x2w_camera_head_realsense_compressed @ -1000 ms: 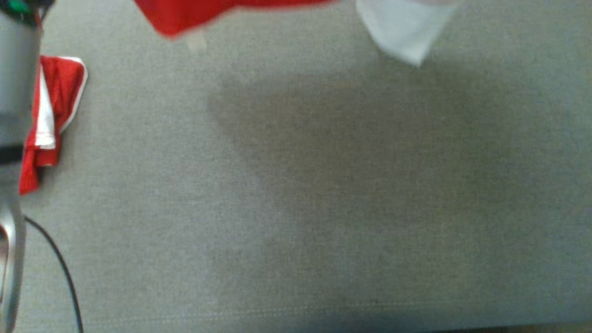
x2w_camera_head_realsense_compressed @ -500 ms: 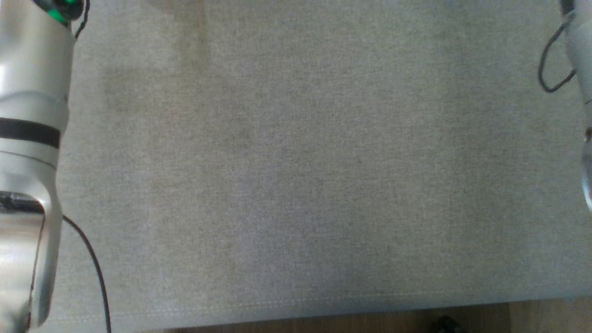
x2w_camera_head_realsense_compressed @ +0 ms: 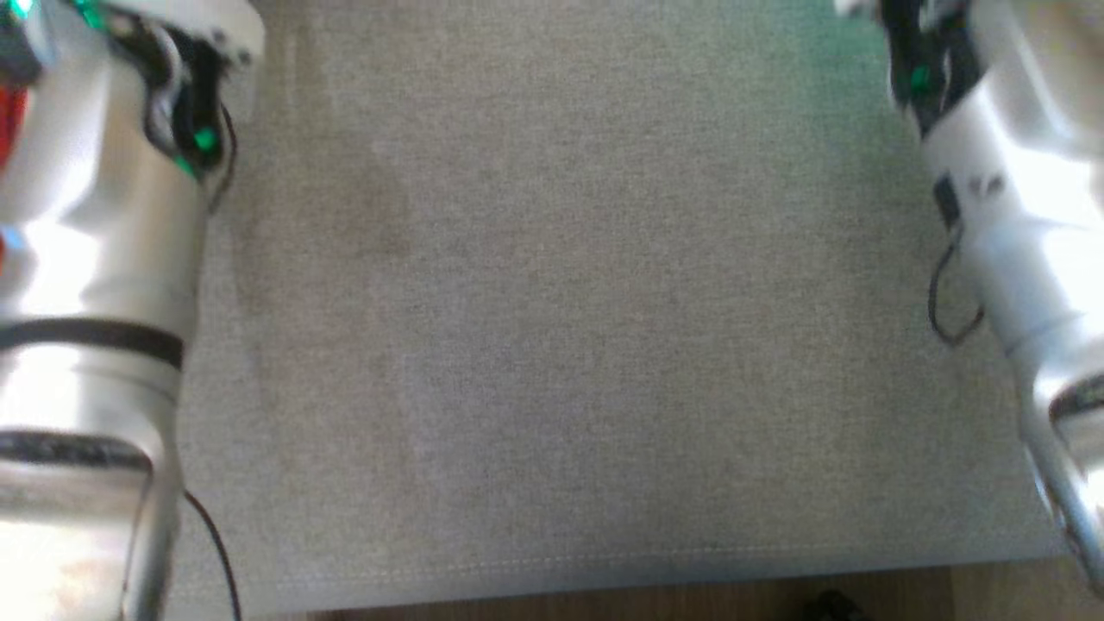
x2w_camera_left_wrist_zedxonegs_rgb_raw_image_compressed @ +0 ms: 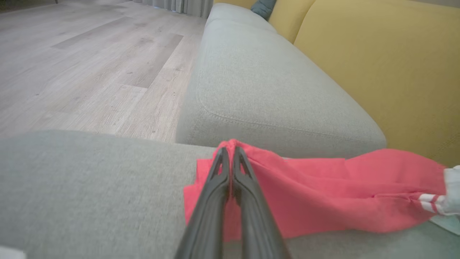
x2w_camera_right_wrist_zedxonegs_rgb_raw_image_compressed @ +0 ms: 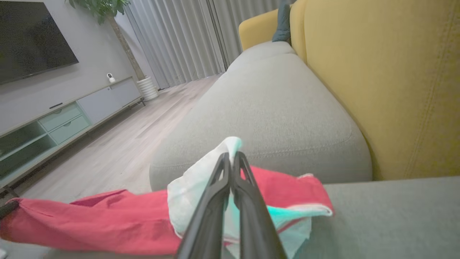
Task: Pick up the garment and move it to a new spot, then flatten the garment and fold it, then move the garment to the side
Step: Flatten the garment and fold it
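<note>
The garment point(x2w_camera_left_wrist_zedxonegs_rgb_raw_image_compressed: 323, 190) is red with white striped trim and is stretched out between both grippers, just above the grey sofa seat point(x2w_camera_left_wrist_zedxonegs_rgb_raw_image_compressed: 72, 187). My left gripper point(x2w_camera_left_wrist_zedxonegs_rgb_raw_image_compressed: 230, 147) is shut on a bunched red edge. In the right wrist view the garment point(x2w_camera_right_wrist_zedxonegs_rgb_raw_image_compressed: 90, 219) runs off to the left, and my right gripper point(x2w_camera_right_wrist_zedxonegs_rgb_raw_image_compressed: 231, 156) is shut on its white part point(x2w_camera_right_wrist_zedxonegs_rgb_raw_image_compressed: 194, 187). In the head view my pale left forearm point(x2w_camera_head_realsense_compressed: 95, 259) and right forearm point(x2w_camera_head_realsense_compressed: 1009, 216) stand at the two sides of the seat, with a sliver of red cloth point(x2w_camera_head_realsense_compressed: 10, 121) behind the left one.
The grey seat cushion point(x2w_camera_head_realsense_compressed: 552, 345) lies between the forearms, its front seam point(x2w_camera_head_realsense_compressed: 552, 565) close to the wood floor point(x2w_camera_head_realsense_compressed: 604, 604). A yellow backrest point(x2w_camera_left_wrist_zedxonegs_rgb_raw_image_compressed: 395, 72) rises behind a neighbouring grey cushion point(x2w_camera_left_wrist_zedxonegs_rgb_raw_image_compressed: 269, 90). A TV cabinet point(x2w_camera_right_wrist_zedxonegs_rgb_raw_image_compressed: 54, 118) stands across the room.
The hanging red and white garment ends have left the top of the head view. Both forearms have come further into that view. The folded red cloth at the left is now hidden behind the left arm.
</note>
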Controlling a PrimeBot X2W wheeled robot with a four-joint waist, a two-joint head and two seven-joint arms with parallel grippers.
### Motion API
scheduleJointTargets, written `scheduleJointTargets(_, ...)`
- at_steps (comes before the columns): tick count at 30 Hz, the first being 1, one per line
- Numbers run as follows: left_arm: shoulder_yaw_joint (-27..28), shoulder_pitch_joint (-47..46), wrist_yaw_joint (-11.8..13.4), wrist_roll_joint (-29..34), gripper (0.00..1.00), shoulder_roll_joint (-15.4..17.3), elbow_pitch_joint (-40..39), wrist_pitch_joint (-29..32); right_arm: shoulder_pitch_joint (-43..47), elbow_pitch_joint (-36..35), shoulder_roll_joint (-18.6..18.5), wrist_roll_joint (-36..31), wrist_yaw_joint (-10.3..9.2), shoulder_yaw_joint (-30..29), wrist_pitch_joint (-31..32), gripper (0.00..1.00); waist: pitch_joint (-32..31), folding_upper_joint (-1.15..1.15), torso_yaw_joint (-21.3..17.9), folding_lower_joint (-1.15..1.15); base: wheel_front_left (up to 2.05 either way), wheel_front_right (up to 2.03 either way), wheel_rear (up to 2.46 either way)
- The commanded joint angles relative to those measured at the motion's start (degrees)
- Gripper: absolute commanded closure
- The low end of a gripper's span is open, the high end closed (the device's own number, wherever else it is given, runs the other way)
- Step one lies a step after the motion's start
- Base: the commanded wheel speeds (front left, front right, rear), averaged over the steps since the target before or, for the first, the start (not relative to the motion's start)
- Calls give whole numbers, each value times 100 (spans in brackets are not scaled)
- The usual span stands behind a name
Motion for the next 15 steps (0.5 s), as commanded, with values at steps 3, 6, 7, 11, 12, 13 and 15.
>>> scheduleJointTargets(3,291,544,0,92,100,149,-459,-29,788,-538,-183,117,-4,-5,-72,100,-218,0,59,0,0,0,0)
scheduleJointTargets(6,451,1199,-36,160,100,110,-783,-29,1652,-1097,-328,51,-4,-119,-76,100,-446,0,67,0,0,0,0)
scheduleJointTargets(7,489,1429,-45,209,100,114,-916,-29,1986,-1284,-345,31,-4,-157,-76,100,-548,0,58,0,0,0,0)
scheduleJointTargets(11,598,2319,-62,369,100,89,-1485,-29,3249,-2095,-447,-92,-4,-463,-77,100,-883,0,72,0,0,0,0)
scheduleJointTargets(12,632,2538,-58,394,100,89,-1638,-29,3557,-2296,-462,-129,-4,-555,-65,100,-971,0,70,0,0,0,0)
scheduleJointTargets(13,654,2748,-50,424,100,86,-1801,-29,3856,-2515,-474,-167,-4,-672,-14,100,-1040,0,76,0,0,0,0)
scheduleJointTargets(15,695,3172,-18,489,100,90,-2155,-29,4462,-2981,-470,-276,-4,-911,207,100,-1222,0,78,0,0,0,0)
